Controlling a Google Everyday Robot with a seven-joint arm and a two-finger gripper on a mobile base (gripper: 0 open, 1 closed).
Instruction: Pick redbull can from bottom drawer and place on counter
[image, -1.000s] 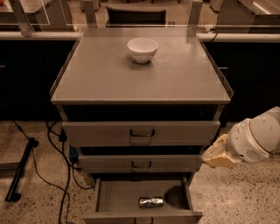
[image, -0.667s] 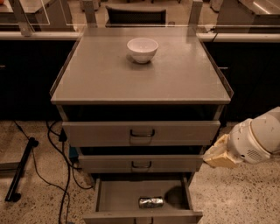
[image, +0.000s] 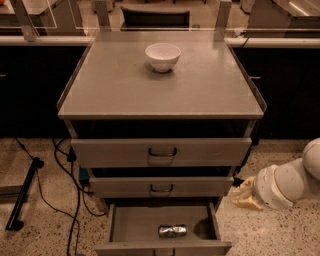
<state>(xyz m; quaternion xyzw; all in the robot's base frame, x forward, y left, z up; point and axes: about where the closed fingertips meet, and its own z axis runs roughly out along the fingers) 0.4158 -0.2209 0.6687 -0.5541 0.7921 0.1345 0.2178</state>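
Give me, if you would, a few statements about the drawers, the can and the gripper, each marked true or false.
1. The redbull can lies on its side in the open bottom drawer. True.
2. The white bowl sits in a drawer. False: it stands on the counter, near the back.
3. The gripper is over the can. False: it is to the right of the cabinet, level with the middle drawer, apart from the can.
4. The bottom drawer is pulled out further than the middle drawer. True.
5. Dark cables lie on the floor to the left of the cabinet. True.
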